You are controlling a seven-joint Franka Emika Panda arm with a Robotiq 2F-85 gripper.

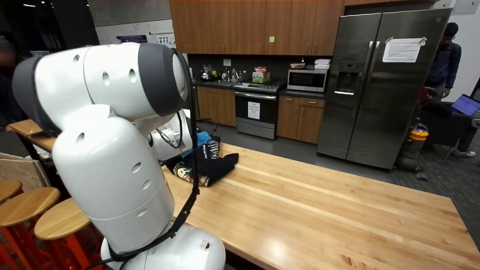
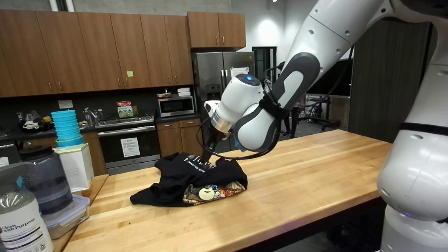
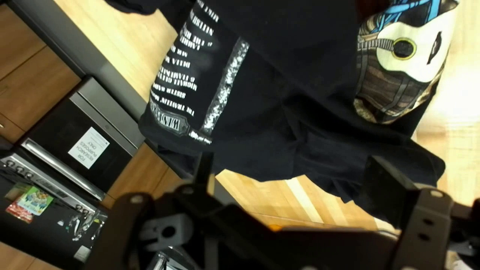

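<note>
Wooden tabletop (image 2: 297,175) beneath a rumpled, guitar-printed black shirt (image 2: 190,180).

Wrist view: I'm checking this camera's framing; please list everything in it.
Crumpled fabric garment with guitar print: one, black, upper middle
Wooden tabletop: one, pale, beneath the garment
Metal oven: one, black and silver, left
Paper sign: one, white, on the oven
Wooden cabinets: several, brown, beside the oven
Printed packages: two, green and red, far left
Floor strip: one, grey, beyond the tabletop
Blurred items: several, mixed colours, lower left
Two-fingered gripper: one, black, bottom, open
</note>
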